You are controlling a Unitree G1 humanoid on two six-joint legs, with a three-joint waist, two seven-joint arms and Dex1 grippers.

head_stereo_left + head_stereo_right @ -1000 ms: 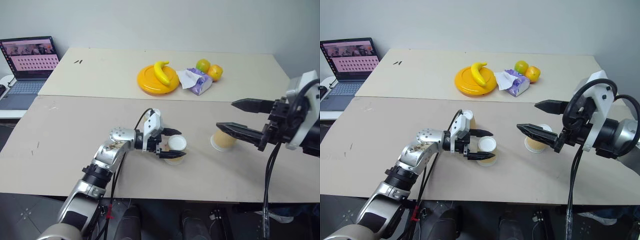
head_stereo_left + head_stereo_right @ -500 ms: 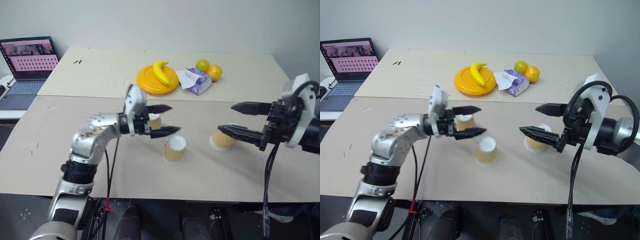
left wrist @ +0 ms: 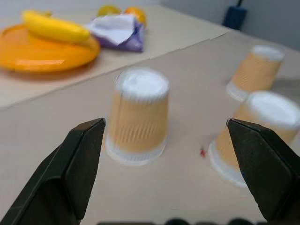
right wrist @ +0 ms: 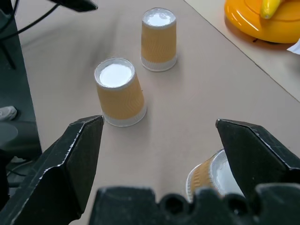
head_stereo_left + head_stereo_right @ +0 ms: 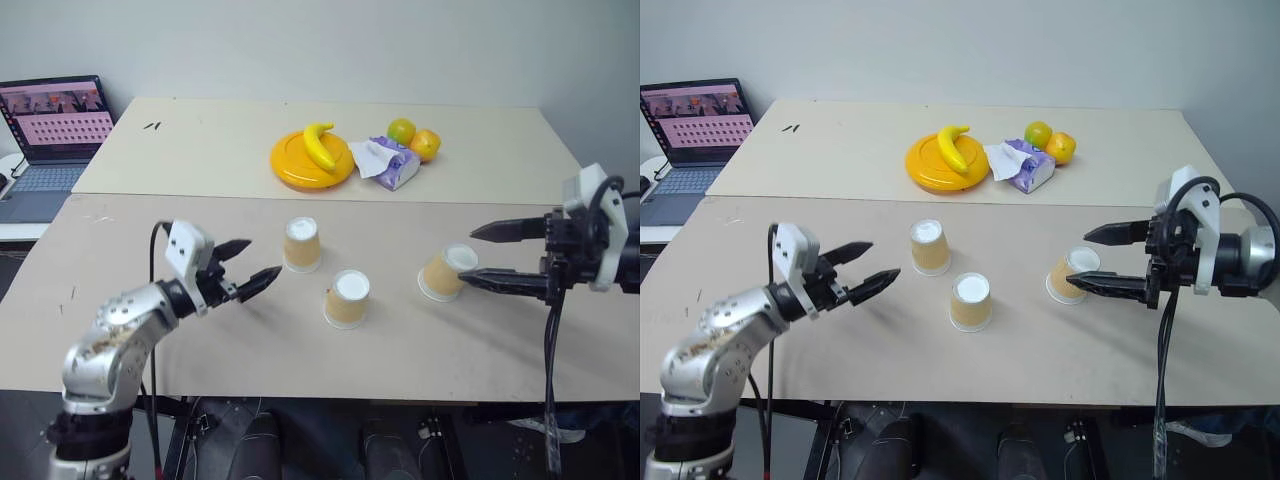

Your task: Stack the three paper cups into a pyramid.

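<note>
You get bright, even room light with soft shadows under the paper cups (image 5: 347, 297) on the table (image 5: 120, 260). In your left wrist view the near cup (image 3: 138, 115) and the yellow plate (image 3: 42, 49) look blurred.

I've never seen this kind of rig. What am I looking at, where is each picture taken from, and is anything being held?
A two-armed robot stands at a table. Two pictures come from its head, looking down; two come from cameras on its wrists, looking along the black fingers. The left claw and right claw are both open and hold nothing. Three paper cups stand upside down, apart: a far cup, a middle cup and a cup near the right claw's fingers. Farther back are a yellow plate with a banana, tissues, two fruits and a laptop.
</note>
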